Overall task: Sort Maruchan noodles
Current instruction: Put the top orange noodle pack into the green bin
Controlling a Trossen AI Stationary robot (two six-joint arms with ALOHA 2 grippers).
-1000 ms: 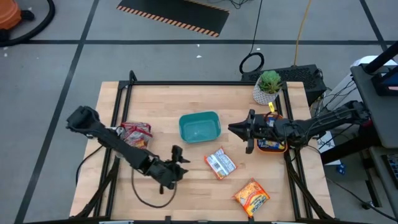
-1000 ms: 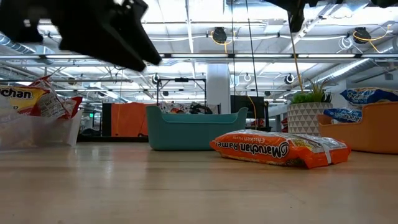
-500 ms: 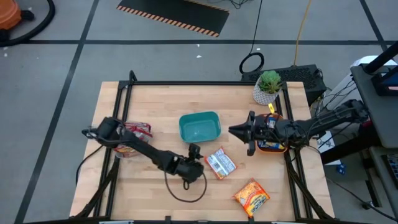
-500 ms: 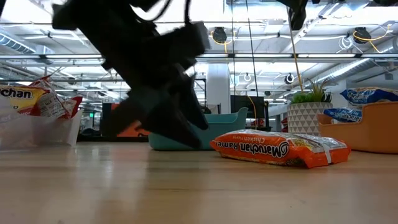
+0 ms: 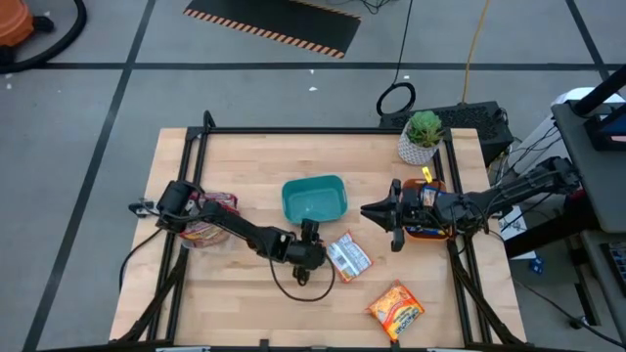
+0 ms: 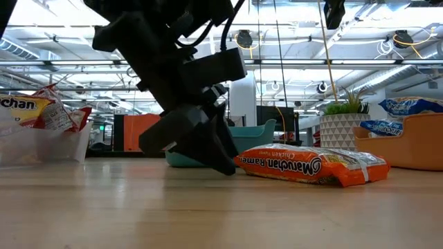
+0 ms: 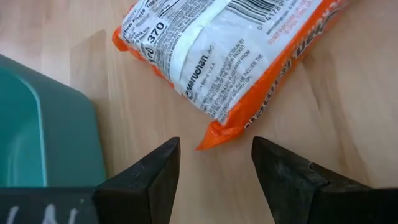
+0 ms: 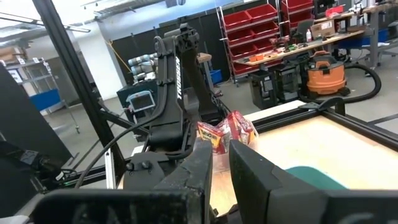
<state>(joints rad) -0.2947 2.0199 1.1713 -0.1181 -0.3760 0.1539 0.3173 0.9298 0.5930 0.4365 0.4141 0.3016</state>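
One Maruchan noodles packet [image 5: 347, 256], orange with a white printed back, lies flat on the table in front of the teal bin [image 5: 315, 198]. My left gripper [image 7: 216, 146] is open and low over the table. Its fingers stand on either side of the packet's near corner [image 7: 211, 138] without touching it; the low view shows that gripper [image 6: 220, 160] at the packet's end [image 6: 249, 160]. A second orange packet [image 5: 395, 310] lies near the front right. My right gripper [image 5: 391, 211] hovers shut, high above the table and over the orange tray's edge.
Red packets [image 5: 210, 210] sit in a clear container at the table's left, and blue packets [image 6: 408, 107] lie in the orange tray [image 5: 427, 231] at the right. A potted plant [image 5: 423, 135] stands at the far right. A black cable loops in the air from my left arm [image 5: 293, 288] to its wrist.
My left gripper has swung toward the table's right edge and come down, staying open, until its fingers reached the corner of the orange-and-white packet. The packet has not moved.
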